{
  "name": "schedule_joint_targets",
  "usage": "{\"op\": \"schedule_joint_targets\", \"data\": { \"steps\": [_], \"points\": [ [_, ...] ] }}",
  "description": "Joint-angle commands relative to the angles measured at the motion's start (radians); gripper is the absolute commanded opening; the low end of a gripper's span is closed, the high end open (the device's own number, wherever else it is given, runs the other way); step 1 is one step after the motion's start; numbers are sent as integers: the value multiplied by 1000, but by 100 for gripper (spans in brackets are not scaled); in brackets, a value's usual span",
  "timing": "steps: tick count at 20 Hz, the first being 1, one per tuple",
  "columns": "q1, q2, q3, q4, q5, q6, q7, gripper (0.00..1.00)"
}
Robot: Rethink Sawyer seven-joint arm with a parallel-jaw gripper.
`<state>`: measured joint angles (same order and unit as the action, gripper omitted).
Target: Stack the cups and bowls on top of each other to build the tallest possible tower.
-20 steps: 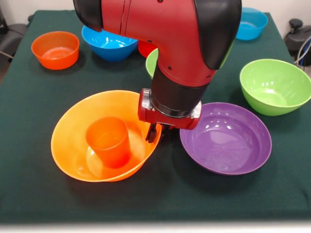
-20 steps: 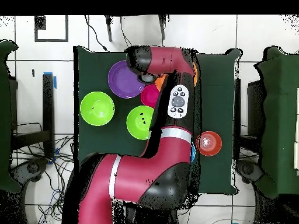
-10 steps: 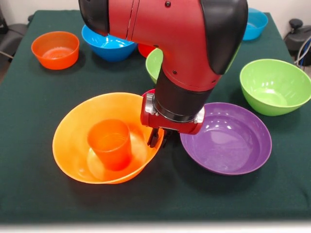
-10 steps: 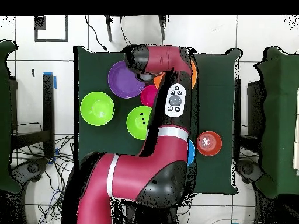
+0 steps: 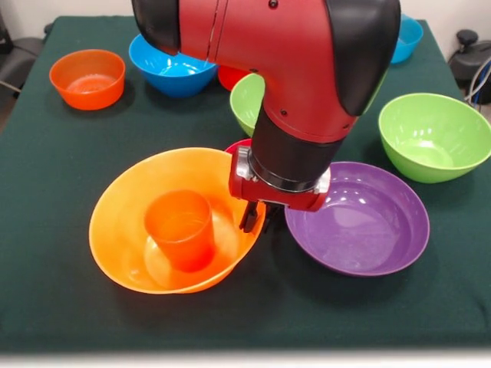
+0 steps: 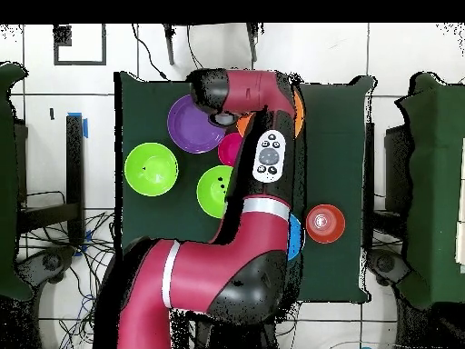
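- Nearest the bottom of the front frame, the big orange bowl (image 5: 157,230) sat at lower left with the orange cup (image 5: 181,228) standing upright inside it, mouth up. That was all of the tower so far.
- Just right of it, at lower centre, the gripper (image 5: 252,217) hung at the bowl's right rim. Its dark fingertips looked close together, perhaps pinching the rim, but I could not tell whether they were shut or held anything.
- The wide purple bowl (image 5: 357,218) lay at lower right, just beside the gripper.
- Behind the wrist a sliver of the small crimson bowl (image 5: 236,145) showed, mostly hidden by the arm.
- Farther back: a lime green bowl (image 5: 433,136) at right, another (image 5: 247,101) at centre, a blue bowl (image 5: 170,67) and the small orange bowl (image 5: 87,78) at upper left.
- To my eye the base was being positioned. It would go best with a slow, level pull so the cup did not topple, and with clearance kept from the purple bowl.
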<state>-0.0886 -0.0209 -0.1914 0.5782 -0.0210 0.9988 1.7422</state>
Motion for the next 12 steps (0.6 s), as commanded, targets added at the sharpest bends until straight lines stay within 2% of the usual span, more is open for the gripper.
{"op": "schedule_joint_targets", "data": {
  "steps": [1,12],
  "points": [
    [48,27,67,35,43,70,204,0],
    [60,64,47,-34,66,97,226,0]
  ]
}}
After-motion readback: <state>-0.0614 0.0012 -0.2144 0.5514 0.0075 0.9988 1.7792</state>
